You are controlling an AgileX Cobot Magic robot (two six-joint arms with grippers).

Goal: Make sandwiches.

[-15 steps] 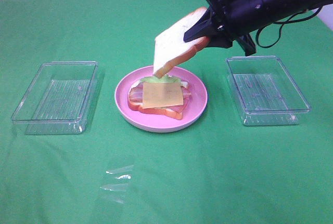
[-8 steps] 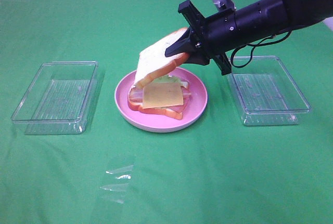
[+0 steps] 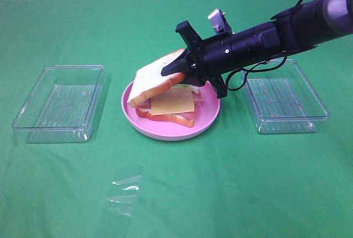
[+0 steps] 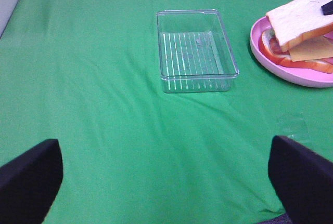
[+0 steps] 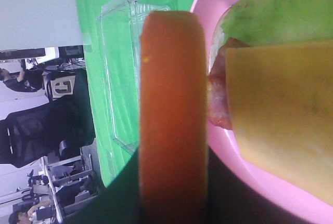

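A top bread slice (image 3: 151, 78) tilts over the open sandwich (image 3: 172, 105) on the pink plate (image 3: 165, 130), gripped in the right gripper (image 3: 175, 70) jaws. The left gripper (image 4: 166, 182) jaws stand released above the tabletop (image 3: 220, 183).

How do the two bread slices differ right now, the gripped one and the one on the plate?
The top bread slice is tilted, clamped in the right gripper; the bottom bread slice lies flat on the pink plate. The top slice is bare; the bottom one carries bacon, lettuce and the cheese slice. Both have white faces and orange-brown crust.
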